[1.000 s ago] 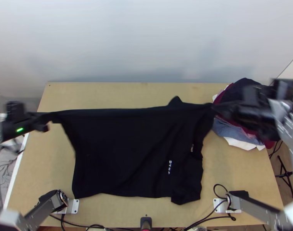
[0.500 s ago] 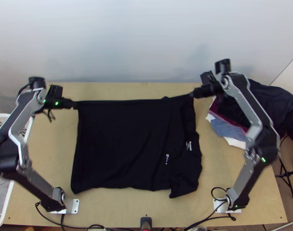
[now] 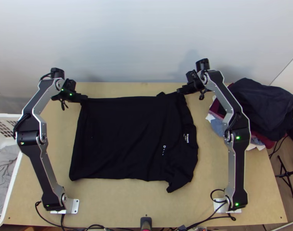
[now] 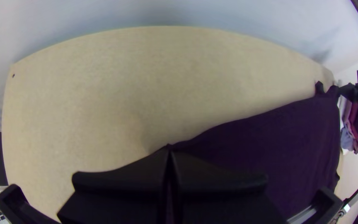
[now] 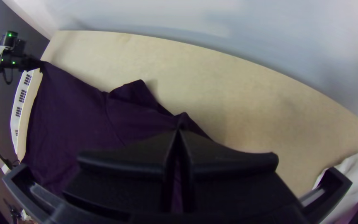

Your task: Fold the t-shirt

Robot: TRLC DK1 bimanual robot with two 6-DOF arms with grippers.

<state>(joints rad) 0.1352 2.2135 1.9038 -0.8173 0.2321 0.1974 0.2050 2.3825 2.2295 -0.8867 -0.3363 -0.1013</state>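
Observation:
The black t-shirt (image 3: 123, 138) lies spread sideways on the table, its neck opening toward the right and small white print on its front. At its far left corner, my left gripper (image 3: 85, 98) is shut on the cloth; my right gripper (image 3: 179, 91) is shut on the far edge near the shoulder. In the left wrist view the left gripper (image 4: 169, 149) pinches the corner of the t-shirt (image 4: 286, 141). In the right wrist view the right gripper (image 5: 180, 124) pinches the t-shirt (image 5: 79, 112), with a sleeve fold standing up beside it.
A pile of clothes (image 3: 262, 107) sits at the table's right edge, dark cloth on top. At the left edge stands a white basket (image 3: 16, 169) with grey cloth in it. A pale wall (image 3: 146, 42) rises behind the table, whose bare wood (image 3: 119, 200) borders the shirt's near side.
Both grippers, still holding the cloth, have come inward and lower. The shirt has gone from stretched taut between them to lying flatter, and its near edge has shifted away from the table's near side.

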